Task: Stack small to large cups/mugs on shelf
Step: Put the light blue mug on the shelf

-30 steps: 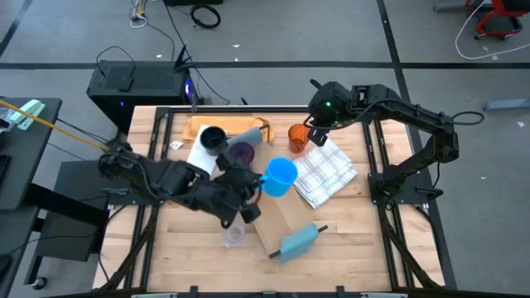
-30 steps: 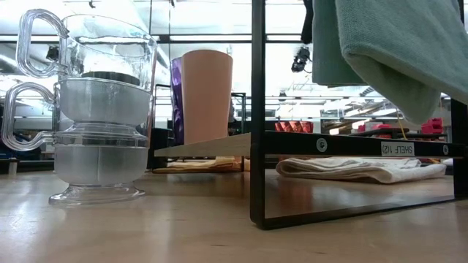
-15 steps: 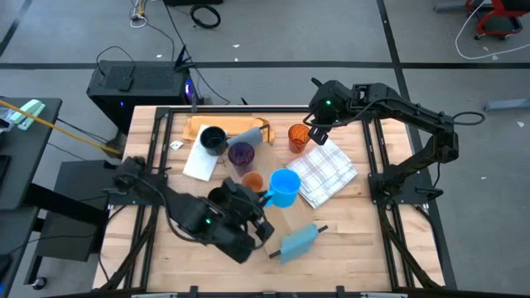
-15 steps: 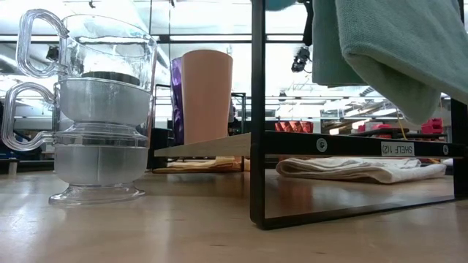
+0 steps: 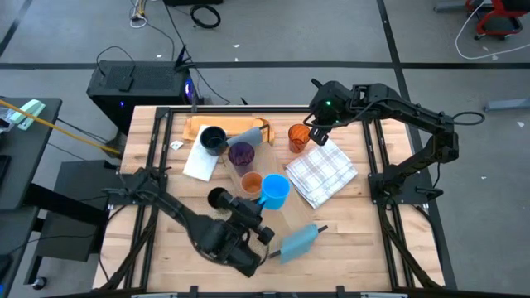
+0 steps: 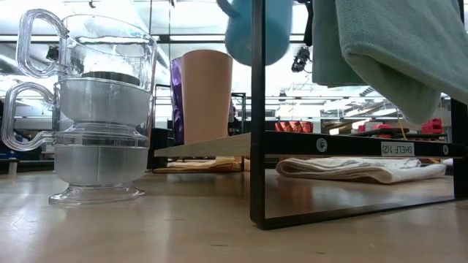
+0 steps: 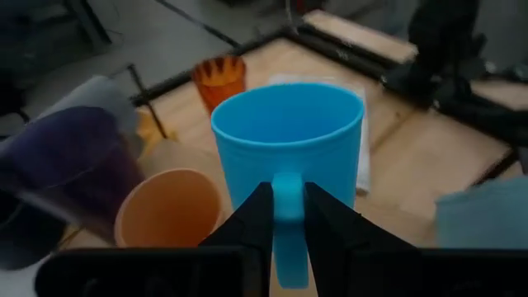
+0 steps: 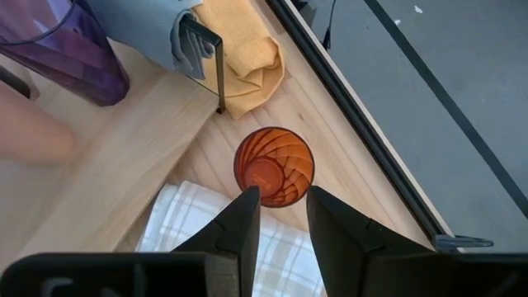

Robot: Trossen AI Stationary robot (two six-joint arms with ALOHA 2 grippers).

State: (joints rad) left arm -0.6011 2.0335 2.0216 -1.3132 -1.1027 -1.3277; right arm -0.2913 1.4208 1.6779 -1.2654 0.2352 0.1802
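Even bright light overhead; wrist views blur close up.

In the low view, the blue mug (image 6: 257, 29) is cut off by the top edge and crossed by the shelf post (image 6: 257, 146). The purple cup (image 6: 177, 98) hides mostly behind the peach cup (image 6: 207, 95).

Both arms were matte black on my feed. The right arm (image 5: 389, 112) was a chain of chunky rounded links with a small green LED lit near the wrist and a thin black cable looping off the elbow. The left arm (image 5: 186, 219) had the same dark housings, bulky at the wrist. Each wrist cam showed two flat black fingers (image 8: 239, 227) with squared edges, rising off a wide black crossbar.
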